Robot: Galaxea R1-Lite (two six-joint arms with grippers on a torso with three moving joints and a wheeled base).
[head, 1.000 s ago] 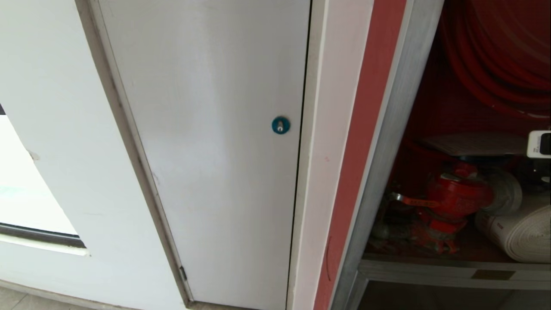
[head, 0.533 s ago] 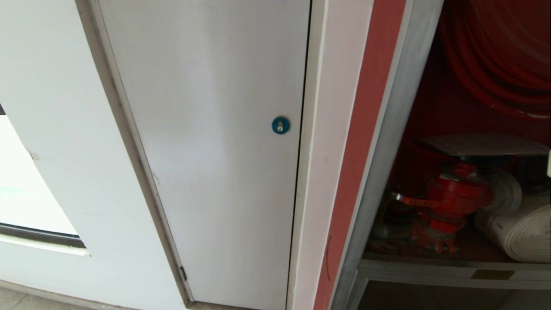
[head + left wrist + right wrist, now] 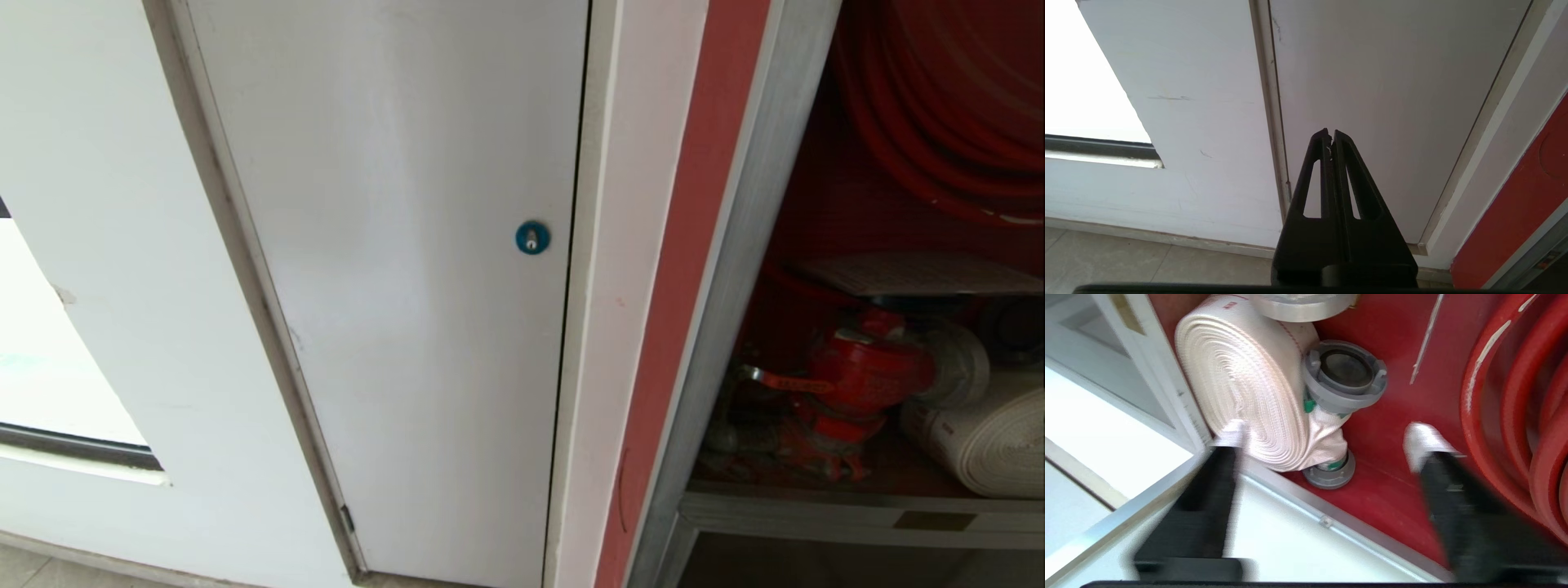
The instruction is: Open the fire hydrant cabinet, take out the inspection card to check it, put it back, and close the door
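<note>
The fire hydrant cabinet point(image 3: 739, 245) stands open at the right of the head view, aluminium-framed and red inside. In it are a red coiled hose point(image 3: 939, 122), a red hydrant valve point(image 3: 865, 371) and a white rolled hose point(image 3: 992, 445). The inspection card point(image 3: 914, 276), a flat greyish sheet, lies on top of the valve. The door is out of the head view. My right gripper point(image 3: 1327, 435) is open and empty in front of the white rolled hose point(image 3: 1249, 375), outside the head view. My left gripper point(image 3: 1331, 132) is shut and parked low.
A plain white door point(image 3: 392, 286) with a blue round lock point(image 3: 532, 237) fills the left of the head view. A red strip point(image 3: 686, 269) and white trim separate it from the cabinet. Grey hose couplings point(image 3: 1345, 375) lie by the roll. Below the cabinet opening runs a crossbar point(image 3: 816, 510).
The white tip of my right gripper, at the right edge of the head view a second ago, has drawn back out of that view. The card and the hoses have not moved.
</note>
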